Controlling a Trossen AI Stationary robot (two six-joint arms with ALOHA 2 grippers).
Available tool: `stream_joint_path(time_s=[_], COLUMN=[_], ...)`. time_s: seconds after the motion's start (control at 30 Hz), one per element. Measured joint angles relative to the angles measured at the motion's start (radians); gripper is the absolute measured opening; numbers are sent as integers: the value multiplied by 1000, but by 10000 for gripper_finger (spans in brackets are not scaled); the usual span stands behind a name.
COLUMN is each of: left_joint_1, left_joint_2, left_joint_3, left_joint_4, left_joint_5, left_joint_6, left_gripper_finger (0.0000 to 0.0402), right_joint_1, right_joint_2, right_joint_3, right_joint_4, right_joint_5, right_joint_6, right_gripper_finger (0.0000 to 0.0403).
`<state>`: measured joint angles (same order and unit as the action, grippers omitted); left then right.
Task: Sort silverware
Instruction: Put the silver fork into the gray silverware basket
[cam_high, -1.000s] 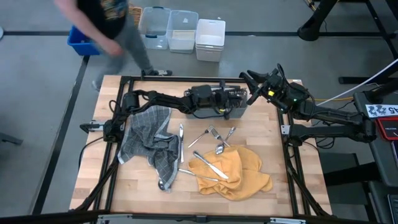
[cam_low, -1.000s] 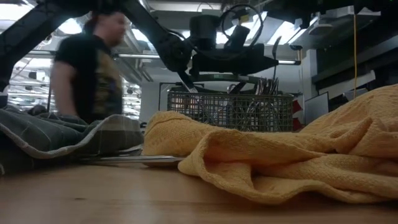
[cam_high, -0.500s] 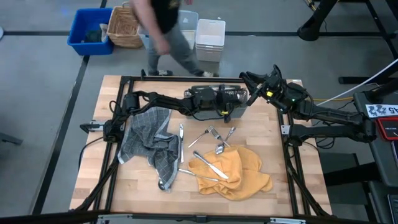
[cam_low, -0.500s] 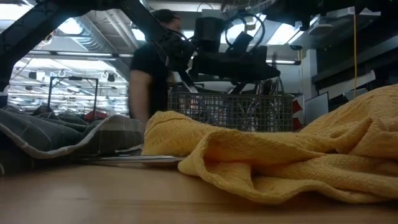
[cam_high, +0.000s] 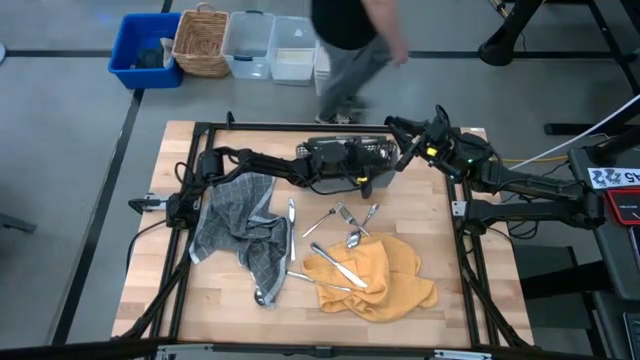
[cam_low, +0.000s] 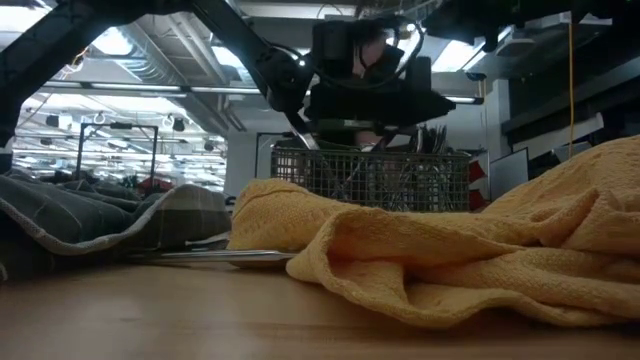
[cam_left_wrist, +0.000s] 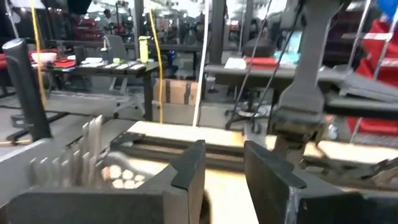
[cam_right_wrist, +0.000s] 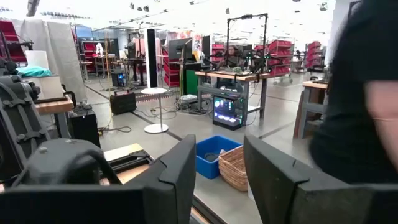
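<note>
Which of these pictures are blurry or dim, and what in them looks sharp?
High view: evenly lit and sharp on the table, though the walking person is smeared. Low view: the yellow towel is soft up close, the arms dark against bright ceiling lights. Left wrist view: the forks and caddy are blurred, the gripper's fingers sharp. Right wrist view: the room is crisp, the person's sleeve blurred.

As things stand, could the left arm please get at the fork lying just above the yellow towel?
Probably yes: the left gripper hangs over the caddy with jaws apart and empty, and the fork lies bare on the table nearby, uncovered.
</note>
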<state>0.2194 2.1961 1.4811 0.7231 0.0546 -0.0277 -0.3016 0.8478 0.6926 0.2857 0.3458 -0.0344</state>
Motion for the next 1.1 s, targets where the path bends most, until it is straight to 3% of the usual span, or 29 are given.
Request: stream_joint_path(time_s=[0.17,0.33,0.63,0.87,1.1], left_joint_1=[-18,-36,-36,-32,-9], left_joint_2=[-46,-128,-351,-487,-596], left_joint_3=[0,0,0,0,-1], left_joint_4=[20,-72,-655,-996,-1317], left_joint_5=[1,1,13,12,5], left_joint_6=[-30,-76,-79,-69,-43], left_gripper_finger=[100,100,98,61,33], right_joint_1=[0,0,1,2,121], right_joint_2=[0,0,0,1,43], right_joint_3=[0,1,1,1,1], right_joint_4=[-8,-18,-199,-315,-336], right_joint_5=[-72,-168,-334,-460,-449], right_joint_6=[0,3,252,438,496], right_gripper_finger=[136,136,136,136,136])
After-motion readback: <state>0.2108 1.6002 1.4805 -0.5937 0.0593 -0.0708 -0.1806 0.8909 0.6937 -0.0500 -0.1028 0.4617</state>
